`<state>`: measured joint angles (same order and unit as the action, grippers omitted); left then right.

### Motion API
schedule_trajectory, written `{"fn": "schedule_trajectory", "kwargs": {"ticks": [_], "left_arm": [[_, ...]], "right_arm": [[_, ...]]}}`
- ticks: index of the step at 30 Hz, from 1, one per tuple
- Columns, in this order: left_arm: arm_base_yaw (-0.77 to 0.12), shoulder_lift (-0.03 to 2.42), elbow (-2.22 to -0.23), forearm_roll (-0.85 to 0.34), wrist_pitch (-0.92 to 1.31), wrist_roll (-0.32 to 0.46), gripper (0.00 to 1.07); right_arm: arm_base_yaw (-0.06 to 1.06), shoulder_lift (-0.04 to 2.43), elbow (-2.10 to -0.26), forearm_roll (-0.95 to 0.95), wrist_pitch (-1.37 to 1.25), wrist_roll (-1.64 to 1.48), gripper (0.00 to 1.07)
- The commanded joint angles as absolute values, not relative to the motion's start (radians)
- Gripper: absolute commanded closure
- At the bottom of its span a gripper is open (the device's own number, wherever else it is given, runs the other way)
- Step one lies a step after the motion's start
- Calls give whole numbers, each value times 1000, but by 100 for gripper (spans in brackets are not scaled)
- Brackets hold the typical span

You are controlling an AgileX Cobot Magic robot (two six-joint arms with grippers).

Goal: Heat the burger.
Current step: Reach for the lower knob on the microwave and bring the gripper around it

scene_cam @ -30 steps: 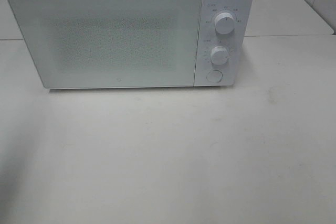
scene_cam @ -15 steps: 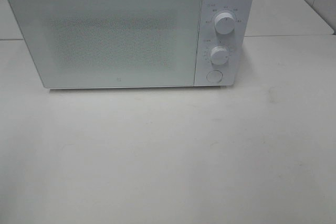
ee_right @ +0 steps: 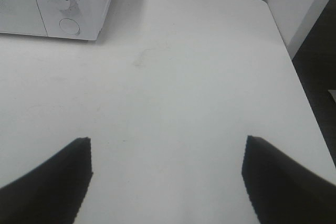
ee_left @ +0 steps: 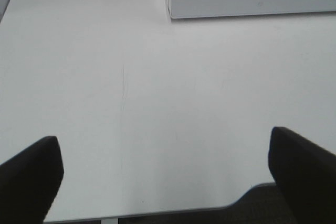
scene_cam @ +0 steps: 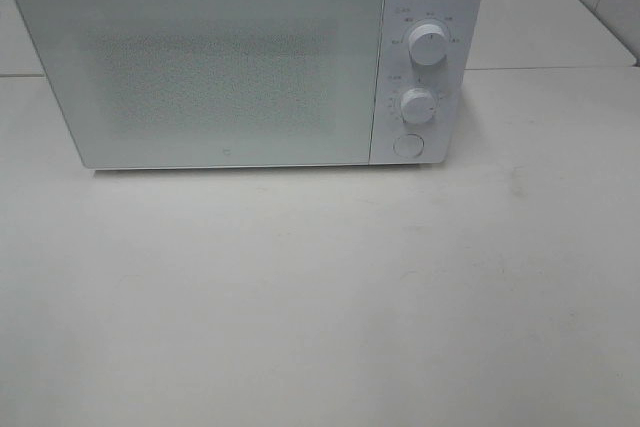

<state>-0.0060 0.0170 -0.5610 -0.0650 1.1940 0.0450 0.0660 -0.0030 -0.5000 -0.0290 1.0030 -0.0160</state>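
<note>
Table (scene_cam: 70, 307) lighter at left

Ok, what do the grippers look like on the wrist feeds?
Only the tips show. The left gripper has two plain matte-black, blunt wedge-shaped fingers; the right gripper has matching black tapered fingers. No cables or markings are visible, and the high camera shows neither arm.

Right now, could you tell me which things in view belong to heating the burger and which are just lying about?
For the job: microwave, door shut; its upper knob, lower knob, round button; left gripper and right gripper, both open and empty. No burger in view.
Just there: white table; second table behind it.
</note>
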Motion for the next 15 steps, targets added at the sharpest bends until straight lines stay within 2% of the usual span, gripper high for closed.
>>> {"fn": "schedule_trajectory", "kwargs": {"ticks": [1,7,15], "left_arm": [[-4,-28,-557,-65,1155,40,7],[-4,-28,-513,-92,1073,39,7],[-4,-28,-516,-91,1073,37,7]], "right_arm": [[61,-36,-499,-34,992,-22,31],[61,-35,-499,-34,992,-21,31],[61,-27,-499,-34,992,-18,31]]}}
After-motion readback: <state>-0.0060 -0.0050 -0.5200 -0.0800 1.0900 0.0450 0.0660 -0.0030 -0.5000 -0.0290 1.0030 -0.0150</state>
